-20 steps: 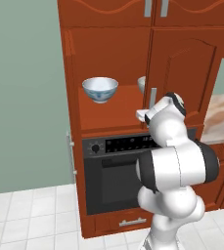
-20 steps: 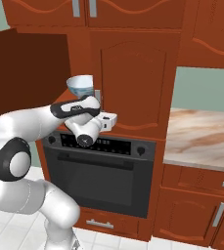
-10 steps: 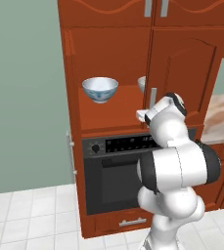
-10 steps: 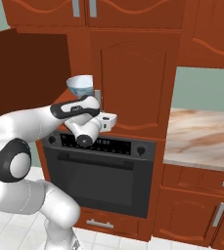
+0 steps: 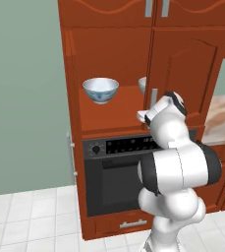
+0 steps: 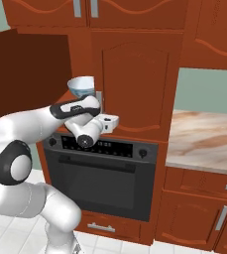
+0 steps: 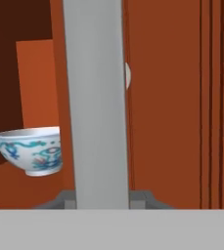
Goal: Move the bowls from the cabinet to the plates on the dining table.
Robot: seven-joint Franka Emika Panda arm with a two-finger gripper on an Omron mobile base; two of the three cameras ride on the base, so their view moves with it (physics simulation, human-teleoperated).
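The cabinet (image 5: 182, 64) has its left door swung open and its right door closed. On the shelf inside stands the white bowl with blue pattern (image 5: 100, 90) (image 6: 82, 87) (image 7: 30, 151). A second bowl (image 5: 142, 84) peeks out from behind the closed door's edge. My gripper (image 5: 151, 110) (image 6: 99, 106) (image 7: 103, 197) is at the closed door's long silver handle (image 5: 154, 98) (image 7: 96, 97). In the hand view the bar runs straight up between the jaws, which sit tight against both its sides. The plates and the dining table are out of view.
A black oven (image 5: 119, 177) (image 6: 105, 183) sits right below the shelf. A marble-patterned counter (image 6: 209, 139) (image 5: 224, 118) lies to the right over low cabinets (image 6: 199, 213). The open left door (image 6: 26, 69) stands out to the left. The floor is pale tile (image 5: 30, 216).
The jaws have closed in on the door handle. The arm, the door and the bowls have barely shifted.
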